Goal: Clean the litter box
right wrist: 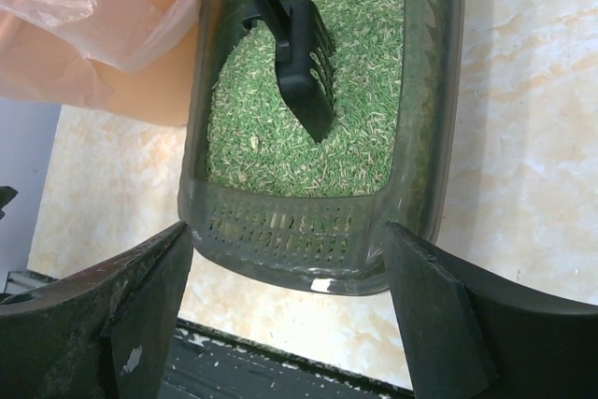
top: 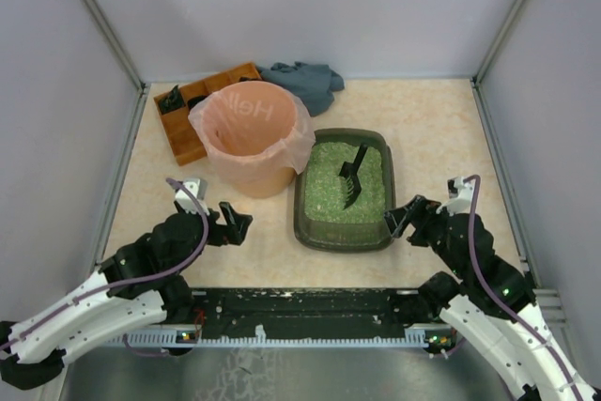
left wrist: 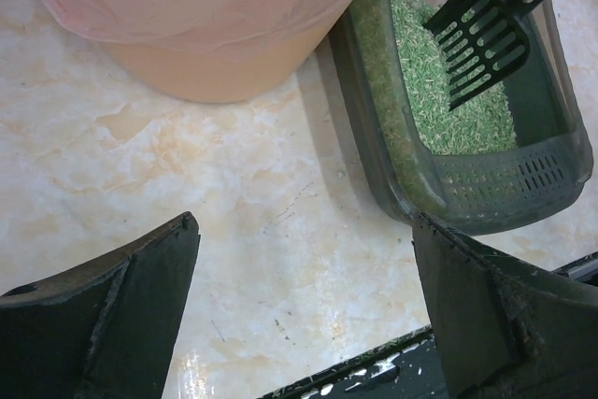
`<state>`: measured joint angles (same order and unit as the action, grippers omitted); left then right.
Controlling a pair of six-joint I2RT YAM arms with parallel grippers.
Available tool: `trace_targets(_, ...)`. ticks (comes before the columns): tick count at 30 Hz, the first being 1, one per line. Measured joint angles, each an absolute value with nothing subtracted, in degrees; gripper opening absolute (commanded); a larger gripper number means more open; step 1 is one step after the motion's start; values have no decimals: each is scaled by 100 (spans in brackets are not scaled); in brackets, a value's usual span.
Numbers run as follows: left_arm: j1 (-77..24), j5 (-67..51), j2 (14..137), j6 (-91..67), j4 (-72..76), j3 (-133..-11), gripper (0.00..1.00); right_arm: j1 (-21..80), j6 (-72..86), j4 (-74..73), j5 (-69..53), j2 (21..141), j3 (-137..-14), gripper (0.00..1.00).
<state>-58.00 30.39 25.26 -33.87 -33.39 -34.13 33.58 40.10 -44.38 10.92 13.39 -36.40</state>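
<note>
The litter box (top: pixel 303 218) (left wrist: pixel 486 195) (right wrist: pixel 280 231) is a dark grey-green tray of pale green granules at mid-table. A black slotted scoop (top: pixel 354 176) (left wrist: pixel 476 39) (right wrist: pixel 301 58) lies inside it, handle leaning toward the far end. My left gripper (top: pixel 237 223) (left wrist: pixel 306 221) stands open over bare tabletop, left of the box's near left corner, with nothing between its fingers. My right gripper (top: pixel 398 221) (right wrist: pixel 288 231) is open just off the box's near right corner, its fingers apart from the near wall and holding nothing.
A round bin with a pink bag (top: pixel 249 138) (left wrist: pixel 206 35) (right wrist: pixel 93 35) stands touching the box's left side. Behind it are an orange compartmented tray (top: pixel 188 110) and a blue-grey cloth (top: pixel 305 82). A black strip (top: pixel 300 312) runs along the near edge.
</note>
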Motion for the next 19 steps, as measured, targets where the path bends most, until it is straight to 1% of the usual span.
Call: trace_targets(19,-5800,3035,2545,-3295,-3218,-3271,100,3358,4025,-4438,1315,1341,-3640,83)
